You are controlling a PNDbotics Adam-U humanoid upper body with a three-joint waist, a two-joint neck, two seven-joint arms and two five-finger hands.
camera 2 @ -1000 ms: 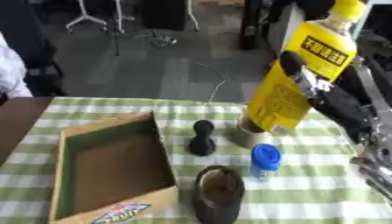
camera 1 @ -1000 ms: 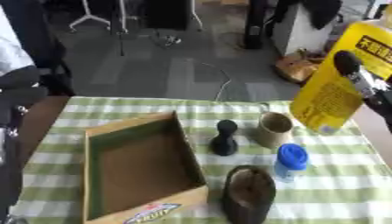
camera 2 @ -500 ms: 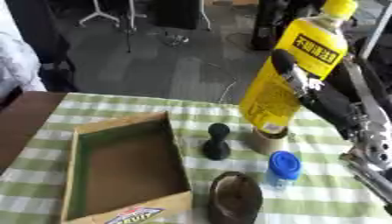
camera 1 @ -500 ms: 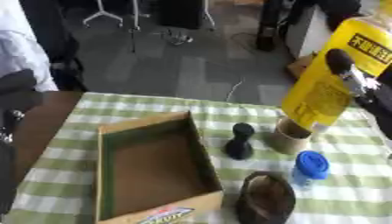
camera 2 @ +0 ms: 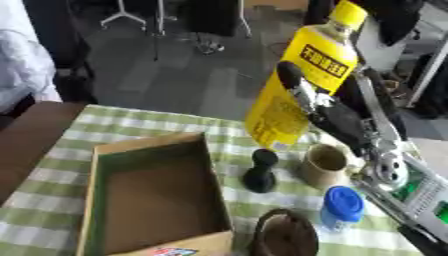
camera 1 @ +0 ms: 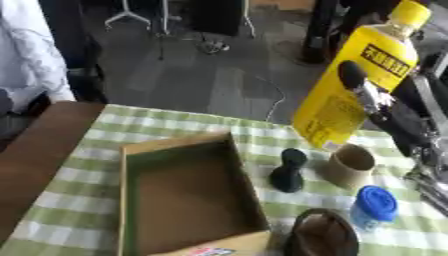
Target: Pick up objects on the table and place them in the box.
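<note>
Your right hand has its fingers curled round the yellow bottle, carried in the air above the worktop, over the paper cup and to the right of the box. Left hand not in view.

Risks: the bottle looks tall against the box, so if you lower it upright it could tip over the box wall or stick out. Its base hangs just above the paper cup and near the black dumbbell-shaped thing; a low sweep left would likely knock either one. Blue-lidded container and dark round basket sit close below too. The hand grips on one side, so the bottle might swing on release.

Orientation: long axis near upright, tilted, cap up and to the right, base down-left toward the box, label facing the camera.
</note>
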